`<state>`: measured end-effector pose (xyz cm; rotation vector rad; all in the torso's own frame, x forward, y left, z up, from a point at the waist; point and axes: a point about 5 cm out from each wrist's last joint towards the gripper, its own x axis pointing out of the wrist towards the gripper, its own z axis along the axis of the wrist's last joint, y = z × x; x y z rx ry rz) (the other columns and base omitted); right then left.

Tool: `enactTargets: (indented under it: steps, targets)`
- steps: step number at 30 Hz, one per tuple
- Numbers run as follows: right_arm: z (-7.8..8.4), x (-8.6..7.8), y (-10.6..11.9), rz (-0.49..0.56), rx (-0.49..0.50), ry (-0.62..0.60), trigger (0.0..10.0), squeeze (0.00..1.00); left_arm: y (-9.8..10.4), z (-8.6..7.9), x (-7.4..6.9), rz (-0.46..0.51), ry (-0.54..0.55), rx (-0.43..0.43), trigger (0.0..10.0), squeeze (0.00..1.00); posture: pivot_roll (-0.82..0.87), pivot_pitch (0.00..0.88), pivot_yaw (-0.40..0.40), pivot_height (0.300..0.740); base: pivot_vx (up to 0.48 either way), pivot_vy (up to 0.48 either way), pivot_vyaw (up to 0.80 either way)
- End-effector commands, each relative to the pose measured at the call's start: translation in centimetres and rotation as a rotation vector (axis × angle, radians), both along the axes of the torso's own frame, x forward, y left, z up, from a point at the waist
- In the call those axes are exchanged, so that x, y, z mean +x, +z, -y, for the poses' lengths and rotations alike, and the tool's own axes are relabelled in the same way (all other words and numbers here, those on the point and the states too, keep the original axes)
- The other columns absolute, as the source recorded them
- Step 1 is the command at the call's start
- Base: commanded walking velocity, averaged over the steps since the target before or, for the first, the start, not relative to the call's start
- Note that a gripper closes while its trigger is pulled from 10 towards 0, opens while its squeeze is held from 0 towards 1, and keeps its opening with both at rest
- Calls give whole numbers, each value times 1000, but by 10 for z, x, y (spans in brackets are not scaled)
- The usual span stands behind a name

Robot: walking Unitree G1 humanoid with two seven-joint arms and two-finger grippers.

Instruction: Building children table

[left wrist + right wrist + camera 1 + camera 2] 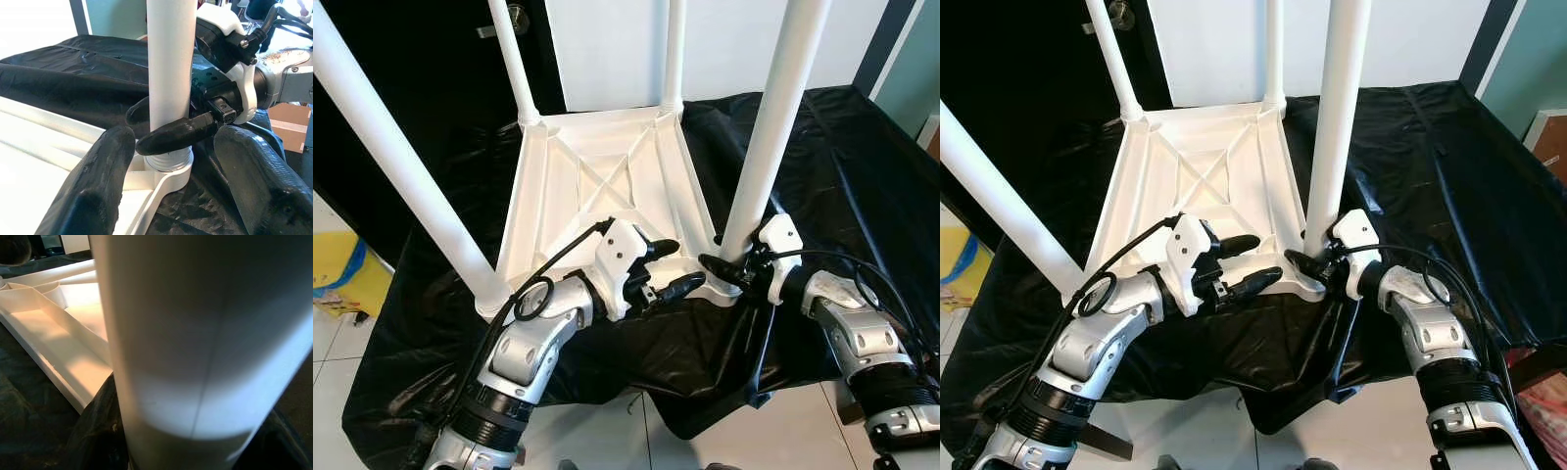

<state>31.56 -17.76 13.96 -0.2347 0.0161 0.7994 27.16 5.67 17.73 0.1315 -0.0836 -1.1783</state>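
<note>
An upturned white plastic children's table (597,176) lies on black sheeting (862,176). At 5 o'clock, the right gripper (722,268) clamps a white tubular leg (773,127); at 6 o'clock, the left gripper (671,266) gapes, empty.

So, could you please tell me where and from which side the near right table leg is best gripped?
Grip the near right leg low down, just above its threaded base in the tabletop's corner socket, coming in sideways from the right. The leg is a smooth upright tube, so fingers close squarely around it there. The right gripper is already closed on that spot; the left gripper is open beside it.
</note>
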Motion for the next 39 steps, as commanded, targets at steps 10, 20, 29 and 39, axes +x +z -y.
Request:
enactTargets:
  steps: [10,20,29,39]
  targets:
    - [-3,-7,-16,-47,93,-114,10000,0,-2,-1,0,-8,18,4,10000,0,-130,48,38,740,0,0,0]
    - [-20,-19,-26,-1,206,-395,10000,0,-3,-1,-1,-15,12,5,10000,0,-134,54,41,740,0,0,0]
    - [-37,-30,-28,18,256,-595,10000,0,-3,0,-3,-23,5,-2,10000,0,-142,59,46,740,0,0,0]
    - [-53,-35,-27,49,299,-773,10000,0,-3,2,-3,-22,-8,0,10000,0,-147,58,54,740,0,0,0]
